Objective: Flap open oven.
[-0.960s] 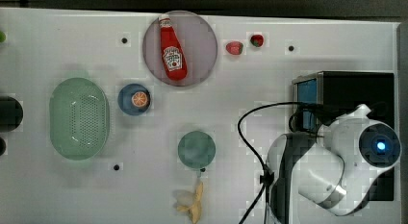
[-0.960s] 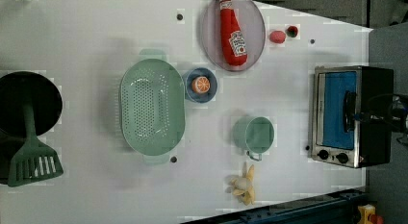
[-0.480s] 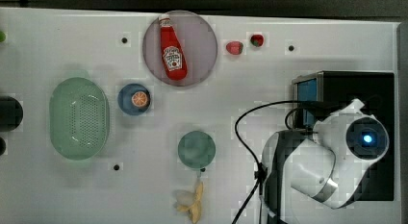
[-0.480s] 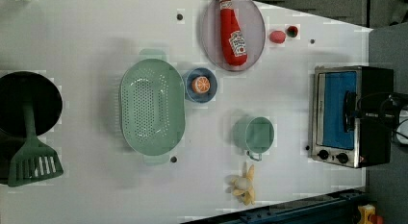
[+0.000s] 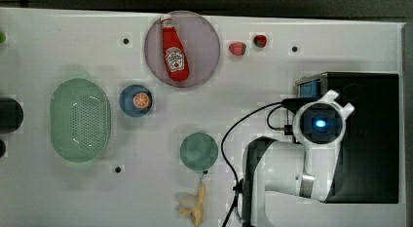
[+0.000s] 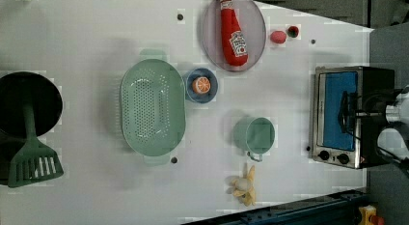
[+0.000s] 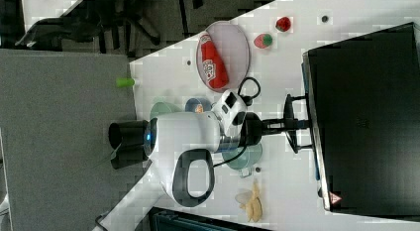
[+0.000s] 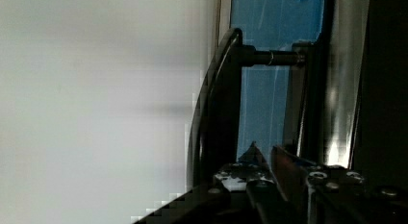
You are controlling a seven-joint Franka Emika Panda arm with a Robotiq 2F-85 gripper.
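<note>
The oven (image 5: 365, 139) stands at the top view's right, black-topped, with its silver trim, bluish glass door and two knobs facing the table in the left view (image 6: 337, 114). The door is tipped slightly open. My gripper (image 7: 293, 124) reaches down from the table side, and its fingers (image 6: 354, 112) sit on the dark bar handle (image 6: 344, 111) at mid-door. In the wrist view the handle (image 8: 216, 113) runs down to the left of my gripper's (image 8: 250, 180) two fingers, in front of the blue glass (image 8: 260, 104). The white arm (image 5: 319, 122) covers the oven's front edge in the top view.
A green cup (image 5: 198, 151) and a banana (image 5: 195, 205) lie nearest the arm's base. Farther off are a ketchup bottle (image 5: 173, 49) on a plate, two strawberries (image 5: 237, 48), an orange in a blue bowl (image 5: 141, 100), a green colander (image 5: 79, 120) and a black pot with a spatula (image 6: 29, 138).
In the top view the arm's wrist has shifted to the top view's left and slightly up, over the oven's front edge. The door has begun to tip open.
</note>
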